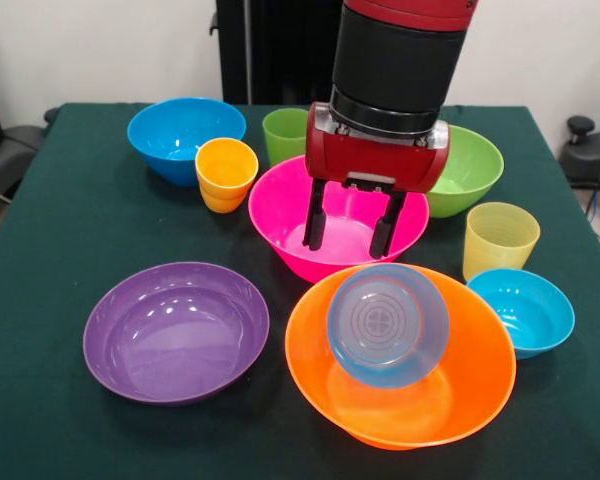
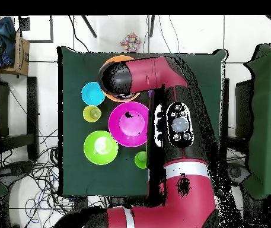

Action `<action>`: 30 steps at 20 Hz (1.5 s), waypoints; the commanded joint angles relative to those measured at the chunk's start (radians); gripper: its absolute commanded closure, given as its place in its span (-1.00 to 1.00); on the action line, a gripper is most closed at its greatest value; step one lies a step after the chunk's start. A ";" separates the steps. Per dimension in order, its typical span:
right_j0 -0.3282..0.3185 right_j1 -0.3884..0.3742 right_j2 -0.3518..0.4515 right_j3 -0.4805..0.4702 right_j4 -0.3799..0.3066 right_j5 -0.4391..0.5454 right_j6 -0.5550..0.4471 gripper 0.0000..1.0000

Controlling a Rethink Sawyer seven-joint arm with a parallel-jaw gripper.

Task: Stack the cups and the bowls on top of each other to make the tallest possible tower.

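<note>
My gripper (image 1: 351,232) is open with nothing between its fingers, and its tips hang in the air above the large orange bowl, just in front of the big pink bowl (image 1: 280,205) (image 2: 128,123). The orange bowl (image 1: 460,390) (image 2: 118,59) holds a small blue bowl (image 1: 387,325) tipped on its side. The purple bowl (image 1: 175,330) lies front left. Behind stand a blue bowl (image 1: 185,135), a yellow-orange cup (image 1: 225,173) and a green cup (image 1: 285,135) (image 2: 140,159). On the right are a green bowl (image 1: 470,170) (image 2: 100,147), a pale yellow cup (image 1: 498,240) (image 2: 92,113) and another small blue bowl (image 1: 520,310) (image 2: 93,94). No tower is in view.
Everything stands on a table under a dark green cloth (image 1: 70,230) (image 2: 72,65). In the overhead view the arm (image 2: 173,124) covers the gripper and the table's right half. Chairs (image 1: 590,150) stand beside the table, and cables (image 2: 37,190) lie on the floor.
</note>
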State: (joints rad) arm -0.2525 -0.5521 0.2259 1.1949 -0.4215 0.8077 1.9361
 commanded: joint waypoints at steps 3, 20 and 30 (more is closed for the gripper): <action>0.031 0.025 0.052 0.001 -0.077 -0.066 -0.114 -1.00; 0.035 0.031 0.035 0.024 -0.114 -0.119 -0.113 -1.00; 0.037 0.041 0.019 0.040 -0.141 -0.184 -0.132 -1.00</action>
State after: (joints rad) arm -0.2372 -0.5456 0.2251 1.1948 -0.4545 0.6612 1.9361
